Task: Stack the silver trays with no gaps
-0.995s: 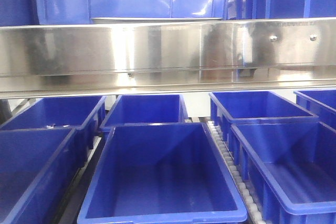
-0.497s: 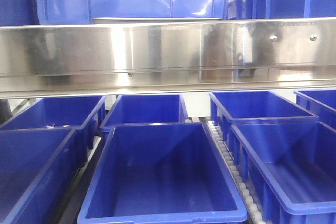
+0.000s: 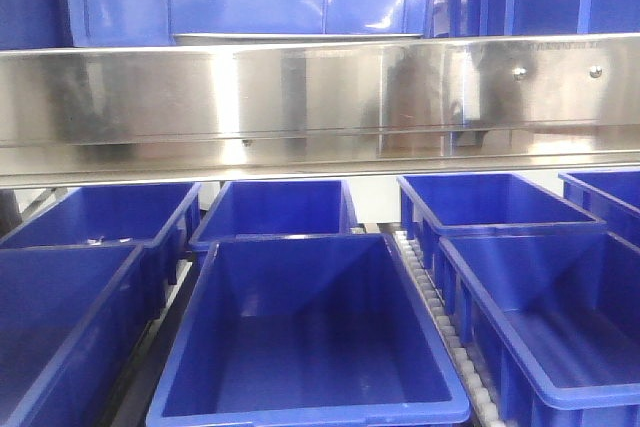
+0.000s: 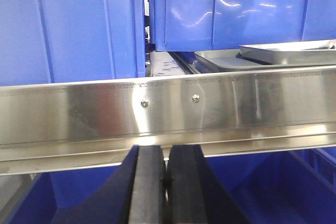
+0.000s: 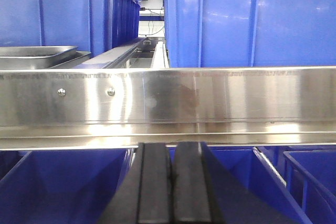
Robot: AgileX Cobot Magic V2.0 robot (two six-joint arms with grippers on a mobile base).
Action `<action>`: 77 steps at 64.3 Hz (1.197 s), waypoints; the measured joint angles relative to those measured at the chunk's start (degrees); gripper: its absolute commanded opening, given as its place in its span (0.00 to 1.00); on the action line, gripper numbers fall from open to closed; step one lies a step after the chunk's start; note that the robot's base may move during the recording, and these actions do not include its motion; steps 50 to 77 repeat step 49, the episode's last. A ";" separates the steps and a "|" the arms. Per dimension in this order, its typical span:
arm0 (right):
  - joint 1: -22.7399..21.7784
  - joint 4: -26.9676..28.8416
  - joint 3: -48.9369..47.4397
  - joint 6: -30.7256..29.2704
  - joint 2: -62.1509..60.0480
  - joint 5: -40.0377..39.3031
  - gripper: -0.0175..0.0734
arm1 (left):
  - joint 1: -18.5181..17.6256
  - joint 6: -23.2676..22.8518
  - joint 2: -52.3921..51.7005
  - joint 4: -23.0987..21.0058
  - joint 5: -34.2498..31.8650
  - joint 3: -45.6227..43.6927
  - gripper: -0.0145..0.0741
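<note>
The silver trays (image 4: 273,56) sit at the upper right of the left wrist view, behind the brushed-steel band (image 4: 168,108), one resting askew on the other. Left gripper (image 4: 167,182) and right gripper (image 5: 172,182) are both closed, empty, below the band. Judged rigid, light and slippery; the rolled rim offers the best hold.

A long brushed-steel band (image 3: 320,97) spans the view; open blue bins (image 3: 310,337) below; perhaps a tray rim (image 3: 300,38) above

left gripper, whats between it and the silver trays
The long brushed-steel band with screws crosses between the shut left gripper and the shallow polished steel trays, in the left wrist view.
</note>
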 measured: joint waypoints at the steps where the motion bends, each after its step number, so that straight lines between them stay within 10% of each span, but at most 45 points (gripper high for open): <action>1: 0.00 0.00 0.00 0.00 0.00 0.00 0.11 | 0.00 0.00 0.00 0.00 0.00 0.00 0.16; 77: 0.00 0.00 0.00 0.00 0.00 0.00 0.11 | 0.00 0.00 0.00 0.00 -0.41 0.00 0.16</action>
